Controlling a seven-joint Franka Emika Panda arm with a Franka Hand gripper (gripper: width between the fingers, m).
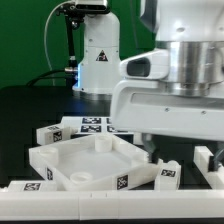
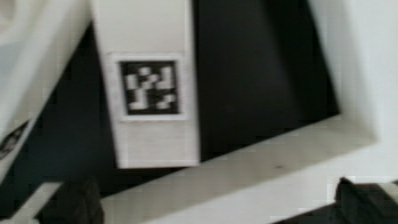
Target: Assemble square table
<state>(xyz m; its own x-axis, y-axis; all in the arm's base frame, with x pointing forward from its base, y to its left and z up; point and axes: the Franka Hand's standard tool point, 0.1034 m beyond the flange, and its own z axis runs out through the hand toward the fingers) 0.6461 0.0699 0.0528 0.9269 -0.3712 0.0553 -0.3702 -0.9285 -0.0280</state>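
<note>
The white square tabletop [image 1: 85, 160] lies tray-side up at the middle of the exterior view, its round corner sockets showing. My gripper [image 1: 152, 150] hangs low over the white frame's corner at the exterior view's right. In the wrist view my gripper [image 2: 217, 206] is open. Its dark fingertips [image 2: 71, 205] stand wide apart on either side of the white frame's rim [image 2: 267, 160], with nothing gripped. Just beyond the rim a white leg [image 2: 151, 90] with a black-and-white tag lies on the black table. Another tagged leg [image 1: 165, 176] sits by the tabletop's near corner.
Tagged white pieces [image 1: 92, 124] lie behind the tabletop and one [image 1: 45, 135] at its left. A long white bar [image 1: 40, 196] with no tag runs along the front. A white block [image 1: 212, 160] stands at the right edge. The robot's base [image 1: 98, 55] rises behind.
</note>
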